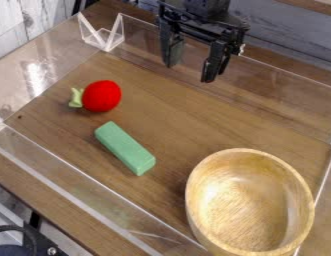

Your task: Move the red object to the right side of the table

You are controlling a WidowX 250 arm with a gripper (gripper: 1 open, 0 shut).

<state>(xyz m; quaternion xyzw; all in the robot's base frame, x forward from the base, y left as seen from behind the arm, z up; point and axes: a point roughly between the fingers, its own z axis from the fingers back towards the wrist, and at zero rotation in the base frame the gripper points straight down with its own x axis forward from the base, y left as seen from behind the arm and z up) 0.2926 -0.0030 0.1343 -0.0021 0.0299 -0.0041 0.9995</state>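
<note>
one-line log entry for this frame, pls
jaws: open, nothing held | red fruit: on table, beside green block | move: not begun

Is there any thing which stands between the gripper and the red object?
Nothing visible stands between the gripper and the red object. The green block lies off that path, lower in the picture.

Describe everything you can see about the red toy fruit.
The red toy fruit is small, round and bright red, with a matte surface. A little yellow-green leafy tip sticks out on its left side in the picture. It looks whole. It rests on the brown wood-grain table, up and left of the green block, touching neither that block nor the hand.
</note>
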